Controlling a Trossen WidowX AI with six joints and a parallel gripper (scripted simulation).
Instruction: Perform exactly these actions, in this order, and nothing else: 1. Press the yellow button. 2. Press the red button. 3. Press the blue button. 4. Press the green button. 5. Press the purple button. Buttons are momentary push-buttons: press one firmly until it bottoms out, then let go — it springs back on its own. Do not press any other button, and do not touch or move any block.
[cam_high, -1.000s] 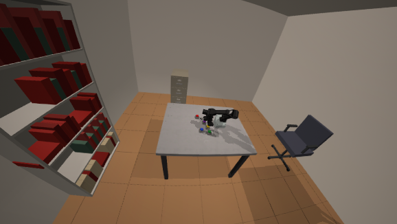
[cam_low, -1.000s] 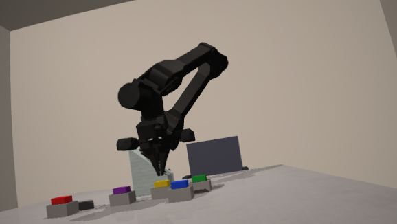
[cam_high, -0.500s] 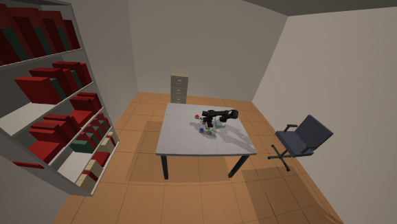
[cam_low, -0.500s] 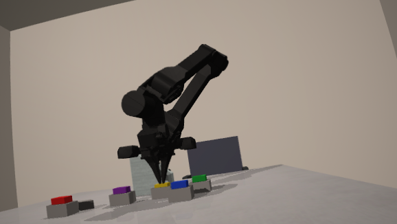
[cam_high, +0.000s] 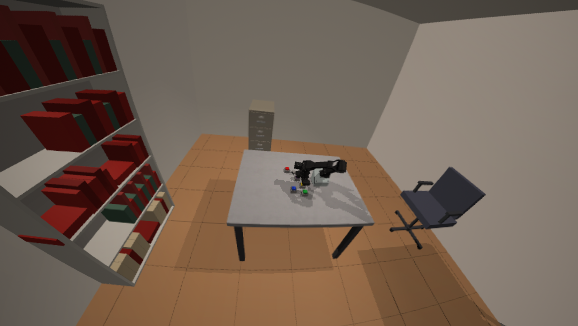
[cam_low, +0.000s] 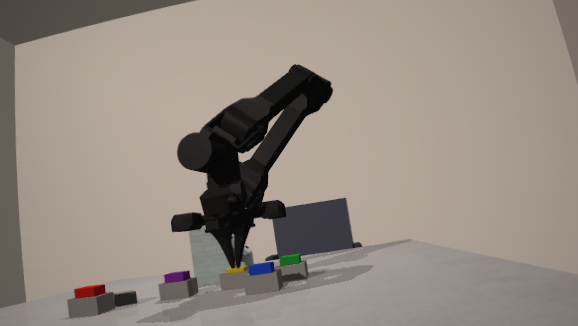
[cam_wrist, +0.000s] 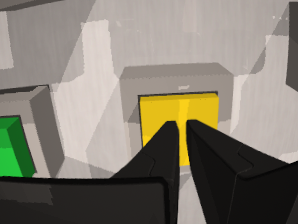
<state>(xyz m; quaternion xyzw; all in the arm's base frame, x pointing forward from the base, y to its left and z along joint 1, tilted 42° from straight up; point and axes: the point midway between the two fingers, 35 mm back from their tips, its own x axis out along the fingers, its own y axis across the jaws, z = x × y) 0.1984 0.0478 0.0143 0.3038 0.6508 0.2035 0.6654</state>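
Observation:
The yellow button (cam_low: 231, 270) (cam_wrist: 175, 107) sits in a grey housing. Its cap stands lower in the exterior view than the other caps. My gripper (cam_low: 237, 266) (cam_wrist: 180, 130) is shut with nothing held, pointing down, its fingertips at the top of the yellow cap. The blue button (cam_low: 261, 269) (cam_high: 294, 188) stands close beside it, the green button (cam_low: 290, 259) (cam_high: 305, 192) (cam_wrist: 7, 150) farther right in the exterior view. The purple button (cam_low: 177, 276) is left of the yellow one, and the red button (cam_low: 90, 291) (cam_high: 287, 169) is farthest left. These four caps stand raised.
A small dark block (cam_low: 125, 298) lies beside the red button's housing. The arm's pale base stand (cam_low: 207, 250) is behind the buttons on the grey table (cam_high: 260, 210) (cam_low: 400, 300). A chair (cam_high: 430, 200), a bookshelf (cam_high: 112, 240) and a filing cabinet (cam_high: 261, 125) stand around the table.

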